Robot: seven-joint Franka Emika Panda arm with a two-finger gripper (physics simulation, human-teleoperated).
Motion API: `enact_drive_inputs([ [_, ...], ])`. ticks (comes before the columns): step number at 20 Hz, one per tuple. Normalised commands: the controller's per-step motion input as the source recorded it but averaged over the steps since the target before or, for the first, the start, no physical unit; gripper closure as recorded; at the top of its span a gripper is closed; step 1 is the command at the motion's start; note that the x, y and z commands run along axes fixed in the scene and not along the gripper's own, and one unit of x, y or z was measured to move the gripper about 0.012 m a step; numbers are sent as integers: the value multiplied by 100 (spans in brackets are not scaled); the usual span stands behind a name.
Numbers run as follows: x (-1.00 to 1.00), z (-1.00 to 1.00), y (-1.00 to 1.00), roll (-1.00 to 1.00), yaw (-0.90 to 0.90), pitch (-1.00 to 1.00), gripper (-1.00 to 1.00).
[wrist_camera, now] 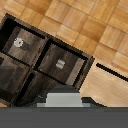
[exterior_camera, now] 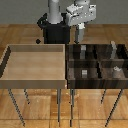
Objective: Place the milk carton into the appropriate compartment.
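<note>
Nearest us stand thin metal legs (exterior_camera: 61, 105) bearing two trays side by side: a light wooden tray (exterior_camera: 35, 80) on the exterior view's left and a dark bin (exterior_camera: 95, 61) split into compartments on its right. Several compartments hold small grey blocks (exterior_camera: 84, 73).

Behind them we see the milk carton (exterior_camera: 79, 31), small and upright, white on top and grey below. It hangs off any surface, over the far edge of the dark bin near where the trays meet. The gripper (exterior_camera: 79, 36) appears clamped on it from above. In the wrist view we read the carton as the pale grey shape (wrist_camera: 62, 97) beneath the camera.

Farther back stands the black robot base (exterior_camera: 54, 31) on a wood-block floor (exterior_camera: 20, 35).

We cannot tell the fingers apart from the carton. The wrist view cuts off both trays, and the carton's lower part is hidden there.
</note>
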Motion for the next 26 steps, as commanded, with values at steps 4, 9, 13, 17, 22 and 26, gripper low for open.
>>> enact_drive_inputs([
  [4, -50, 0, 25, 0, 0, 0, 100],
  [9, -3, 0, 60, 0, 0, 0, 100],
  [13, -75, 0, -12, 0, 0, 0, 100],
  [17, 0, 0, 0, 0, 0, 0, 100],
  [22, -20, -80, 0, 0, 0, 0, 100],
  [26, 0, 0, 0, 0, 0, 0, 100],
])
